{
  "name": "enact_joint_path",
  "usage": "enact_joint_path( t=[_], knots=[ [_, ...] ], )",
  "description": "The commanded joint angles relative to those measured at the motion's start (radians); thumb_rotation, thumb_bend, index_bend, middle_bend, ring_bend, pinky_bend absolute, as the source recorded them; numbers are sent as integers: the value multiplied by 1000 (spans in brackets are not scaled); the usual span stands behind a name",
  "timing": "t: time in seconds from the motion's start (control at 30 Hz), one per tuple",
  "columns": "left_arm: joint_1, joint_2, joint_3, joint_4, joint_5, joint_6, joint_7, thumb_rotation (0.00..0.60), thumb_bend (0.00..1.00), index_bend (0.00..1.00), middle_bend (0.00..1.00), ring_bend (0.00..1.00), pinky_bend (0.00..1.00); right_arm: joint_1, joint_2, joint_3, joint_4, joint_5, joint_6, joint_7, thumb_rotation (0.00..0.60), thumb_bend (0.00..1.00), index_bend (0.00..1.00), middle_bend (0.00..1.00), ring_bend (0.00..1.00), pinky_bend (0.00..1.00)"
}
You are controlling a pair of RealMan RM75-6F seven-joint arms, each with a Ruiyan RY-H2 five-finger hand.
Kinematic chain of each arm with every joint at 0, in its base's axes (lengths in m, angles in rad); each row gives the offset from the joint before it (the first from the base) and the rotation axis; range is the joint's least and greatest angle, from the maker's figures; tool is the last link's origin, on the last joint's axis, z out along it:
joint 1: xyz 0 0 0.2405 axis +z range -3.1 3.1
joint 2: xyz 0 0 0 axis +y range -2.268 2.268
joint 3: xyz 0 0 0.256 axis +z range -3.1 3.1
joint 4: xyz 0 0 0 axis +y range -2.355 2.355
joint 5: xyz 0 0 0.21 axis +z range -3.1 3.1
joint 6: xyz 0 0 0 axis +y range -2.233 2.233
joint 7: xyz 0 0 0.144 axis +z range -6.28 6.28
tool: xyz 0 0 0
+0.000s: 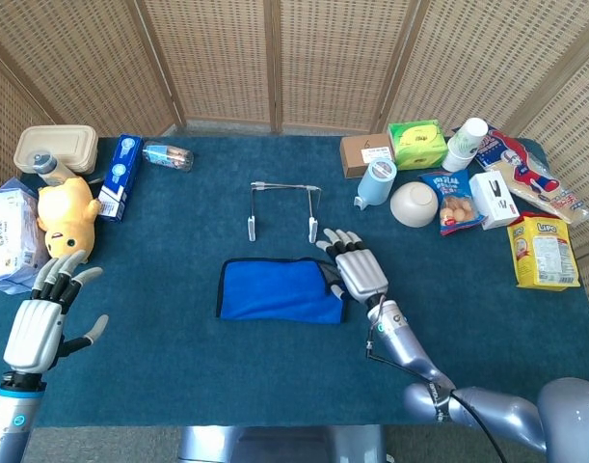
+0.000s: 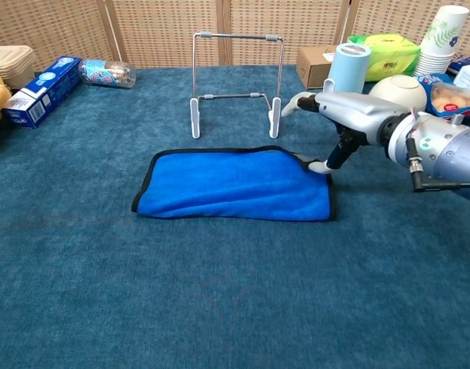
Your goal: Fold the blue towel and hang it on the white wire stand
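The blue towel (image 1: 275, 289) (image 2: 227, 184) lies folded flat on the table, a narrow rectangle with dark edging. Just behind it stands the white wire stand (image 1: 284, 185) (image 2: 236, 35), with nothing on it. My right hand (image 1: 357, 272) (image 2: 350, 111) hovers at the towel's far right corner with fingers stretched out; its thumb tip touches that corner, where a sliver of grey underside shows. Nothing is held in it. My left hand (image 1: 43, 318) is raised at the table's left edge, fingers spread and holding nothing; the chest view does not show it.
A pale blue canister (image 1: 376, 181), a white bowl (image 1: 414, 204), a cardboard box (image 1: 364, 154) and snack packs crowd the back right. A yellow plush (image 1: 67, 214), a blue box (image 1: 119, 177) and a bottle (image 1: 167, 155) sit at the back left.
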Motion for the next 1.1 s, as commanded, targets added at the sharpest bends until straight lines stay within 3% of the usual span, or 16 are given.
enact_joint_path(
  t=[0.03, 0.3, 0.57, 1.1],
  knots=[
    [1, 1, 0, -2, 3, 2, 3, 600, 407, 209, 61, 0, 0, -1, -3, 7, 13, 4, 6, 1, 600, 277, 145, 48, 0, 0],
    [8, 7, 2, -5, 5, 10, 6, 600, 407, 209, 63, 0, 0, -5, -3, 25, 34, 19, 20, 0, 600, 275, 127, 47, 0, 0],
    [4, 11, 4, 4, 19, 7, 23, 600, 408, 209, 67, 0, 0, -27, 38, 39, -28, 18, 55, 4, 600, 275, 100, 40, 0, 0],
    [-2, 42, 48, 75, 53, -38, 51, 600, 407, 229, 77, 0, 0, -174, 267, -16, -317, -56, 186, 50, 600, 274, 84, 34, 0, 0]
  ],
)
